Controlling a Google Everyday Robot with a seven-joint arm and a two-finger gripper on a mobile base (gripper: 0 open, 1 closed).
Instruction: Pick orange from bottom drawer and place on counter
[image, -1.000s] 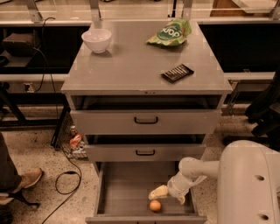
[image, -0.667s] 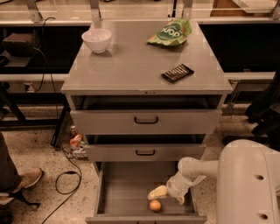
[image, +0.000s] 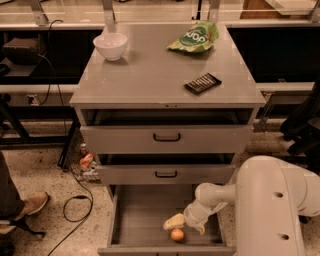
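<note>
1. One orange (image: 177, 235), and there it is, on the floor of the bottom drawer (image: 140, 215), close to the front edge and a little right of centre.
2. One gripper (image: 175, 221), down inside that same drawer, just behind and above the orange and very near it. I can't say whether they touch, but the gripper is spread fully open. The fruit lies on the drawer floor and nothing is lifting it.
3. The white arm (image: 270, 205) comes in from the right, bending down over the drawer's right side.
4. Three drawers, count them: the bottom one is pulled far out, while the middle drawer (image: 165, 174) and the top drawer (image: 166, 137) are each out only slightly. Each of those two has one black handle.
5. Up on the counter (image: 150, 75) there are three things, well apart from each other: one white bowl (image: 110, 45) at the back left, one green snack bag (image: 195, 37) at the back right, and one dark flat packet (image: 202, 83) near the front right.
6. On the floor to the left are one black cable (image: 75, 210) and one shoe (image: 30, 205).
</note>
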